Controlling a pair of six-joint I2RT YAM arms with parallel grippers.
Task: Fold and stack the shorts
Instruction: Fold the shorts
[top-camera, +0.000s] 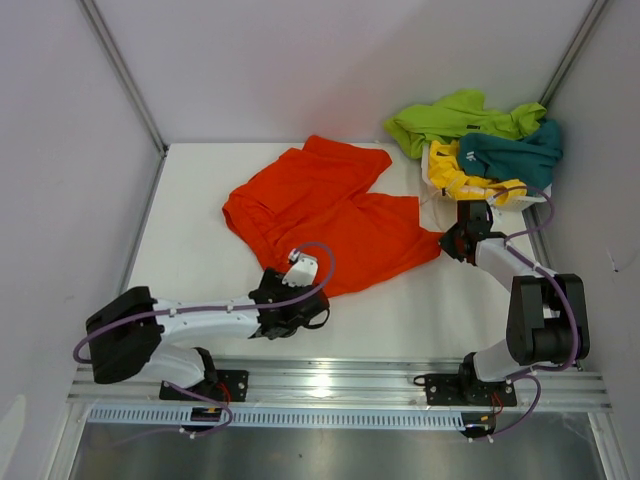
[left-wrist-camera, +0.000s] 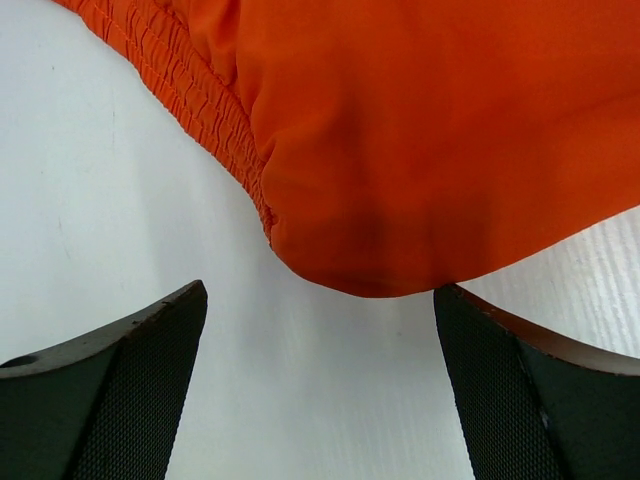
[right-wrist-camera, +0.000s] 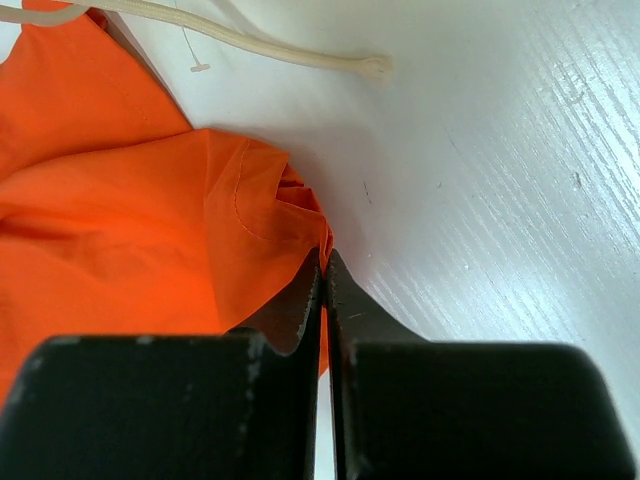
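Observation:
Orange shorts (top-camera: 325, 215) lie spread on the white table. Their near hem (left-wrist-camera: 420, 190) sits just beyond my left gripper (left-wrist-camera: 320, 300), which stands open with only bare table between its fingers (left-wrist-camera: 140, 370). In the top view that gripper (top-camera: 290, 295) is at the shorts' near-left edge. My right gripper (right-wrist-camera: 324, 262) is shut on a corner of the orange shorts (right-wrist-camera: 150, 210) at their right side (top-camera: 447, 238). Lime green (top-camera: 450, 118), teal (top-camera: 515, 152) and yellow (top-camera: 455, 170) shorts are heaped at the back right.
A white basket (top-camera: 432, 170) holds the heaped shorts at the back right corner. A cream drawstring (right-wrist-camera: 250, 42) lies on the table beyond the right gripper. White walls enclose the table on the left, back and right.

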